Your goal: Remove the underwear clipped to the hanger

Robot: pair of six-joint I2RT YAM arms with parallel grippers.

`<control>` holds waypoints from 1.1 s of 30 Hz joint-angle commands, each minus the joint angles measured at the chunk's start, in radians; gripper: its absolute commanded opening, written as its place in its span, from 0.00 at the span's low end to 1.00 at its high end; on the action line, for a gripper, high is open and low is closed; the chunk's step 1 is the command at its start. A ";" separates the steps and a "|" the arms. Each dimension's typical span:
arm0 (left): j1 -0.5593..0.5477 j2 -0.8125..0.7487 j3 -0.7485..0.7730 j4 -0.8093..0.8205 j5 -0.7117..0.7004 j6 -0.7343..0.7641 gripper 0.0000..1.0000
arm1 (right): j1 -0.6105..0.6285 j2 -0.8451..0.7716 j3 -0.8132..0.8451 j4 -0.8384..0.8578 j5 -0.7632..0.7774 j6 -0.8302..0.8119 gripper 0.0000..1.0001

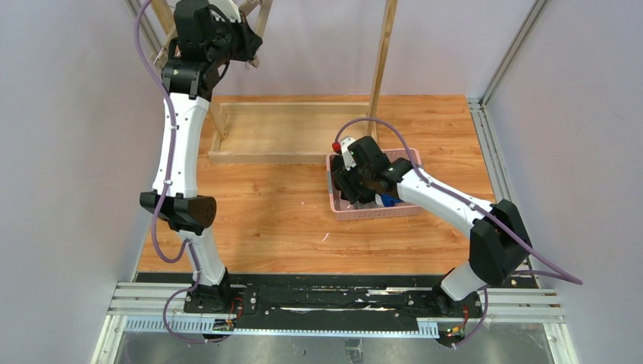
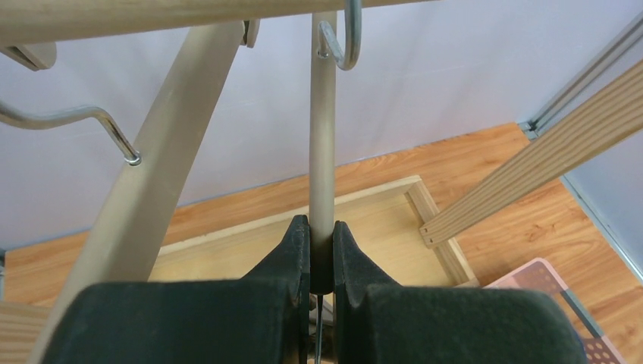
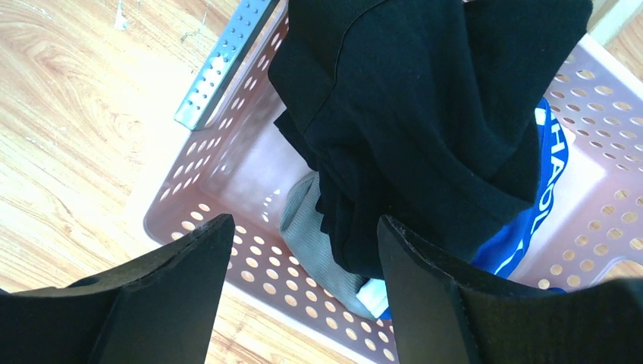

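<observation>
The black briefs lie on top of the light grey briefs and the blue briefs with white trim inside a pink perforated basket. My right gripper is open and empty, low at the basket, by the black briefs. In the top view it hovers over the basket. My left gripper is raised at the wooden rack's top and shut on the hanger's pale bar. The hanger's metal hook sits over the rail. No underwear shows on the hanger.
The wooden rack has a tray base and a slanted upright post. A second wire hook hangs left of the held hanger. A grey plastic handle with raised dots lies along the basket's edge. Grey walls enclose the table.
</observation>
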 commanded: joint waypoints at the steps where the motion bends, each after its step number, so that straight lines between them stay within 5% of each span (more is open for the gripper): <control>1: 0.011 0.028 0.033 0.052 0.042 -0.020 0.00 | 0.018 -0.055 -0.032 0.023 0.028 0.019 0.71; 15: 0.011 -0.083 -0.071 0.083 0.002 0.001 0.72 | 0.022 -0.095 -0.043 0.047 0.143 0.006 0.72; 24: 0.011 -0.249 -0.222 0.109 -0.053 0.027 0.77 | 0.021 -0.171 0.019 0.050 0.250 -0.050 0.73; 28: 0.011 -0.325 -0.303 0.112 -0.072 0.039 0.98 | 0.019 -0.210 0.046 0.051 0.315 -0.061 0.73; 33: 0.011 -0.440 -0.438 0.133 -0.132 0.048 0.98 | 0.018 -0.276 0.048 0.060 0.369 -0.069 0.75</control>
